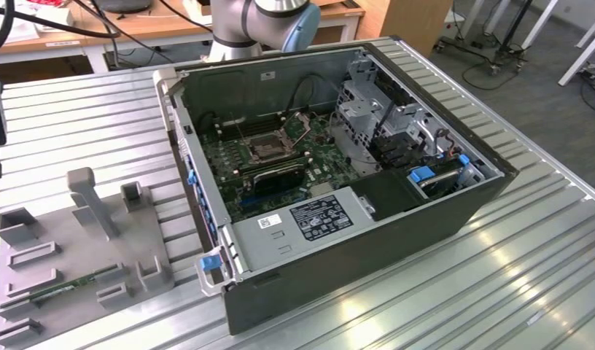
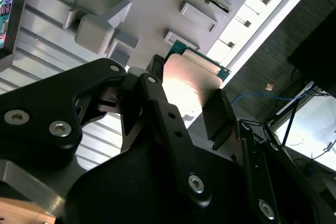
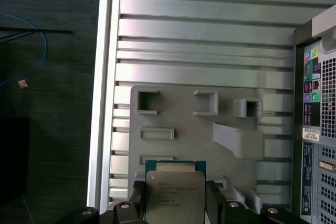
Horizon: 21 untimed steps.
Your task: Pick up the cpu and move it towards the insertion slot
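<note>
The jaws of the gripper (image 3: 176, 205) were clamped on two opposite edges of the cpu (image 3: 175, 190), held over the grey tray (image 3: 178, 108). The chip's near edge was cut off from sight.

I had the pincer (image 3: 176, 205) clamped on the cpu (image 3: 175, 187), one black finger (image 3: 216, 203) against each opposite edge; my arm (image 1: 262, 20) showed one blue-capped grey joint.
</note>
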{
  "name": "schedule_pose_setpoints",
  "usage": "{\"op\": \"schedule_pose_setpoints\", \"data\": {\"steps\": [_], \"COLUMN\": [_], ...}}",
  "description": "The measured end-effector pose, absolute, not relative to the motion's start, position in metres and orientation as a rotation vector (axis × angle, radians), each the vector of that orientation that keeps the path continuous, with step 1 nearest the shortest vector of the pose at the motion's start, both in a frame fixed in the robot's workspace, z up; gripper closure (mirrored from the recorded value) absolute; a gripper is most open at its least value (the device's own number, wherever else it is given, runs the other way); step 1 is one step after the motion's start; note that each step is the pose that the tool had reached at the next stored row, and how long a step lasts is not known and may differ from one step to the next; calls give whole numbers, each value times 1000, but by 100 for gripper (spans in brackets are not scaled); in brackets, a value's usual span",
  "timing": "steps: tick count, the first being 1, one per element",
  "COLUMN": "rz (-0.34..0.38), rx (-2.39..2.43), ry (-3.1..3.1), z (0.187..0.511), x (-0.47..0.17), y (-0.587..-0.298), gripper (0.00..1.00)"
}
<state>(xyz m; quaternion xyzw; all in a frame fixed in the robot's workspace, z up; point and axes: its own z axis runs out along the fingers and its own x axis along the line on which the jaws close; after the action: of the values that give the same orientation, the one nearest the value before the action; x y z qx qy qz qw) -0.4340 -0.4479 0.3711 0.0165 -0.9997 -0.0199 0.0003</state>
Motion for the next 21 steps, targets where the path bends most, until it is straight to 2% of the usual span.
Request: {"op": "schedule_pose_setpoints", "data": {"steps": [21], "rz": [-62], "rx": [52], "ry": [-3140], "z": [371], "x": [-423], "y": [-448], "gripper": [45]}}
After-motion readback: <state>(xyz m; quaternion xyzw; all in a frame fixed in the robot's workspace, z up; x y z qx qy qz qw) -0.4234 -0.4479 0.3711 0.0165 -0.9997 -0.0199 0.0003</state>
